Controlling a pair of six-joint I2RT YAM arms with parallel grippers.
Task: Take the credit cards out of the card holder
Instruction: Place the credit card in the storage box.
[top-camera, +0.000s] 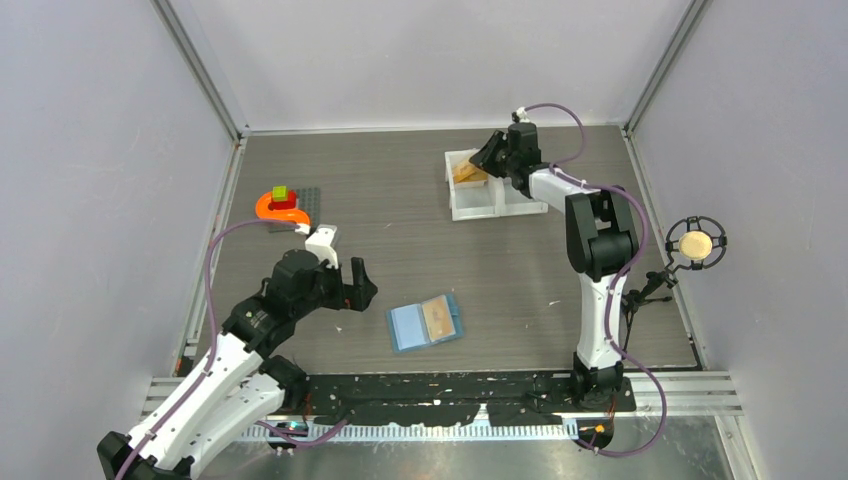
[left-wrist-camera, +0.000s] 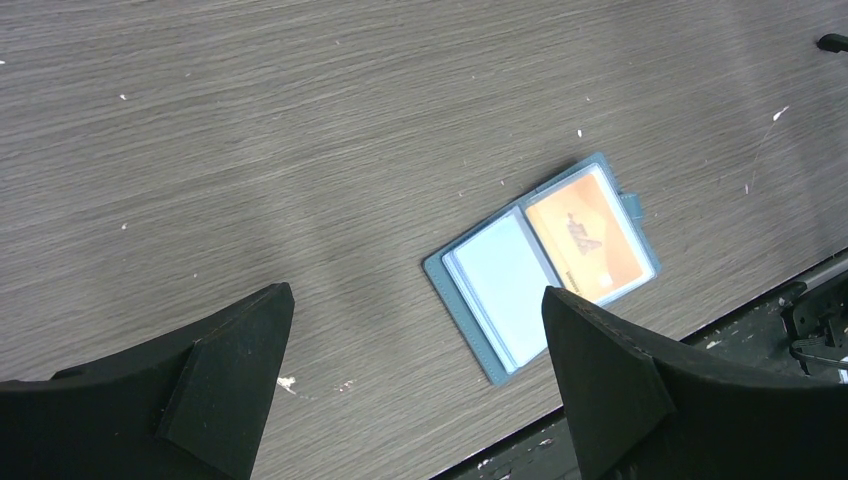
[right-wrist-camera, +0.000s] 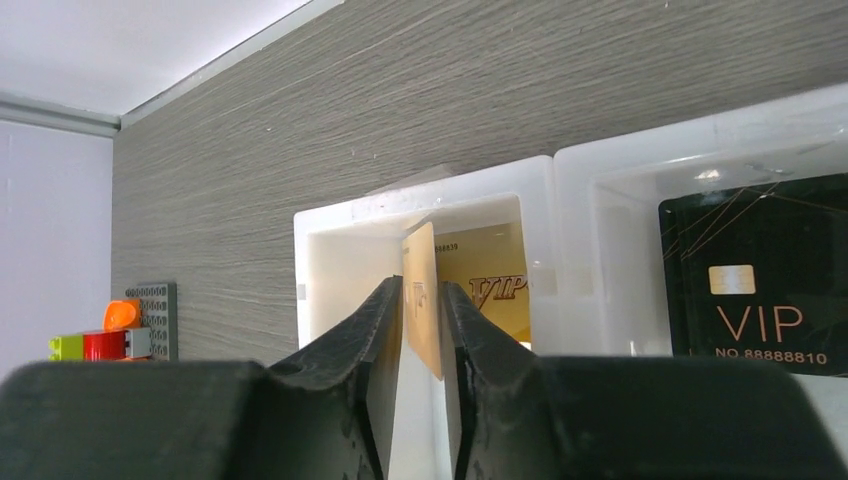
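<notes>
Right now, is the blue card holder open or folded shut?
Open. The card holder lies spread flat on the table, both inner pockets facing up, an orange card showing in one of them.

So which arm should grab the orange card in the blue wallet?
Left. The open left fingers hang right by the wallet; the right fingers are far off, letting go of a gold card at the white tray.

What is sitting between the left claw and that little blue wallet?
Nothing: only bare tabletop separates the left gripper from the card holder, seen in top and left wrist views.
</notes>
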